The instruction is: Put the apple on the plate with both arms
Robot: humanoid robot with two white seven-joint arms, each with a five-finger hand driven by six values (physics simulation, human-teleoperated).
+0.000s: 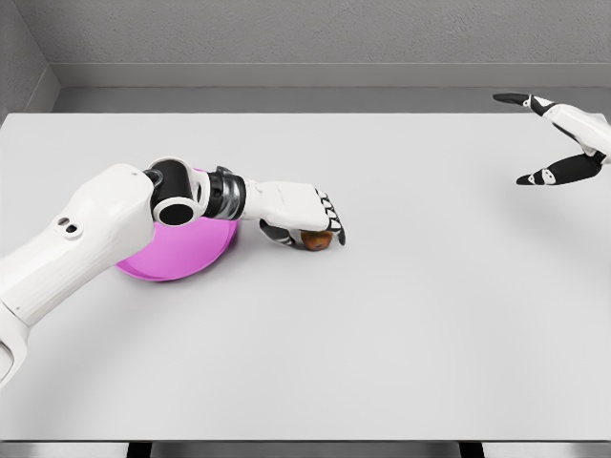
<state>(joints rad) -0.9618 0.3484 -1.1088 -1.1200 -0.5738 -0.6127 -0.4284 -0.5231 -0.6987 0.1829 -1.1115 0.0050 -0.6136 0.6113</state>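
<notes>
Apple (pixel 318 240) sitting under my left hand (pixel 304 221), fingers curling around it.
Plate (pixel 172 262) (magenta) lying just beside; right hand (pixel 565 138) hovering spread.

We see a wide white surface (pixel 401 324) filling most of the view, its far edge meeting a grey wall (pixel 315 33), its near edge along the bottom where dark supports (pixel 139 449) show below it, near both corners
</notes>
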